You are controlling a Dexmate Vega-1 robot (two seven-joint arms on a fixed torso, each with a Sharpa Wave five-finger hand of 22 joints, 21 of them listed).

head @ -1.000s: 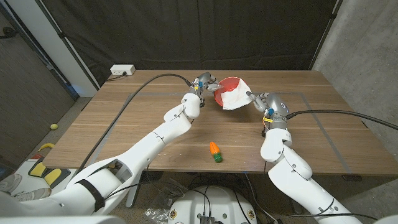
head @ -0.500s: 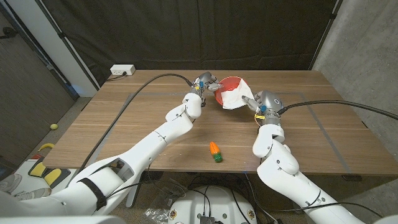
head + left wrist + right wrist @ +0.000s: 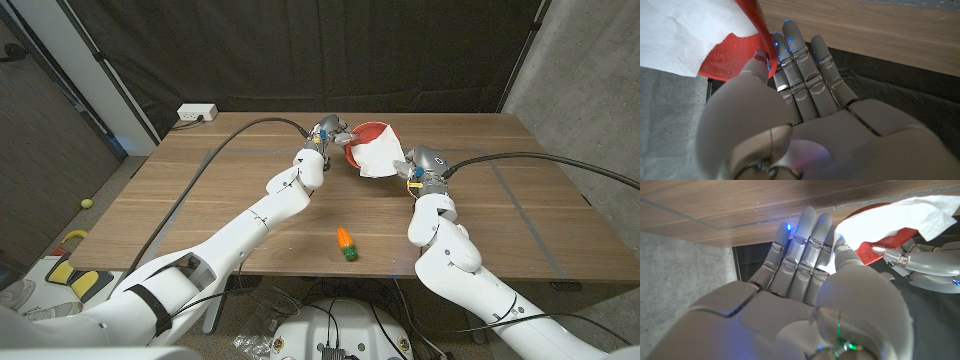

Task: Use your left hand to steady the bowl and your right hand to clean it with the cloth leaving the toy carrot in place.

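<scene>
Your left hand (image 3: 333, 133) pinches the red bowl's (image 3: 370, 132) rim at the far middle of the bench (image 3: 200, 200); the white cloth (image 3: 378, 158) drapes over the bowl's near side, held by your right hand (image 3: 409, 165); the toy carrot (image 3: 345, 243) lies well apart near the bench's front edge.

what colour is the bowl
Red; the bowl shows best in the head view, partly draped by the white cloth.

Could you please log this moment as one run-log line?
left hand grips red bowl rim | right hand holds cloth in bowl | toy carrot untouched
</scene>
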